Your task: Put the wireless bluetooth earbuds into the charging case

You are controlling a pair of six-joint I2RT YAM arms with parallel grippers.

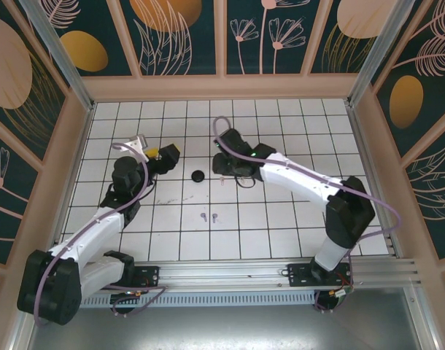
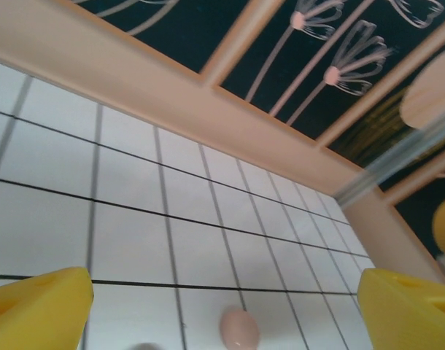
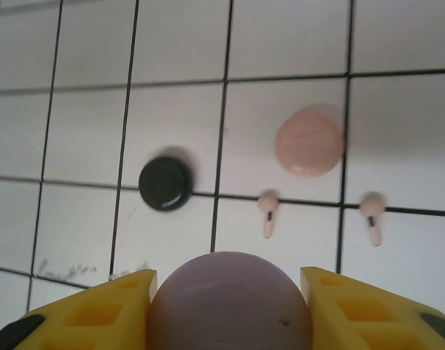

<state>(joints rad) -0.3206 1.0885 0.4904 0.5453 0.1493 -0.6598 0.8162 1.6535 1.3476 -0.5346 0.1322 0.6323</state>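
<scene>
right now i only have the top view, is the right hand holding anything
Observer: Yes, the right hand is closed on a lilac round case.
Operator: and the left hand
Observer: The left hand is open, with nothing between its fingers.
Operator: where's the pink case
Observer: The pink case lies on the table, with two loose pink earbuds beside it, not touching it.

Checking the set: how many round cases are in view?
3: black case and pink case apart on the table, lilac case between the right jaws. More may be hidden.
</scene>
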